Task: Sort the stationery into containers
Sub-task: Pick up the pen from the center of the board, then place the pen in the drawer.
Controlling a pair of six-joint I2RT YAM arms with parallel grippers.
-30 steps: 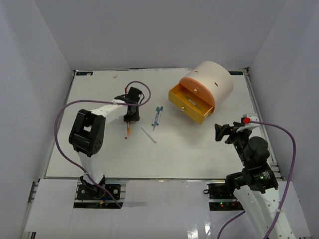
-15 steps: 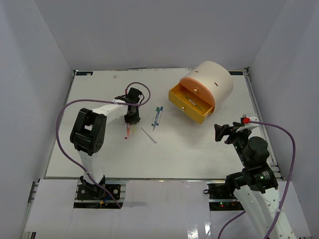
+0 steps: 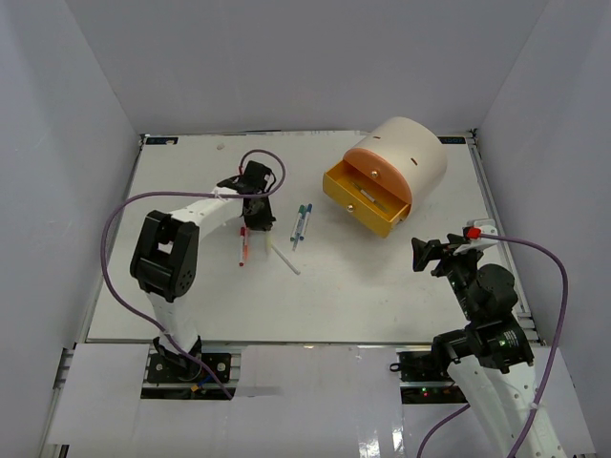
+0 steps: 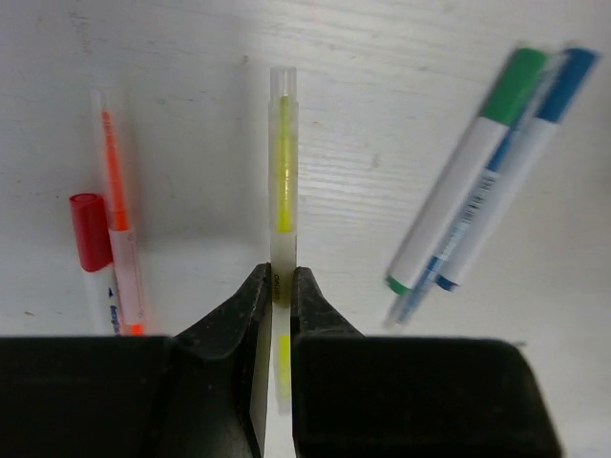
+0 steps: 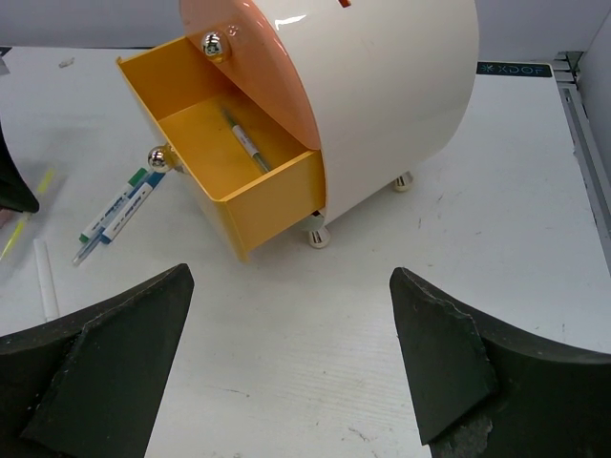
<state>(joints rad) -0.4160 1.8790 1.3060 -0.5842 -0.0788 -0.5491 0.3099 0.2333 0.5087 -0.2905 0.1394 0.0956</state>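
We see the left gripper (image 4: 277,303) clamped on the yellow pen (image 4: 283,172), which points to 12 o'clock. Its near end shows between the fingers. The right gripper (image 5: 288,279) stands wide apart.

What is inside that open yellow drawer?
One thin pen lies on the drawer's floor. The drawer's back end runs under the pink front, so anything there is hidden.
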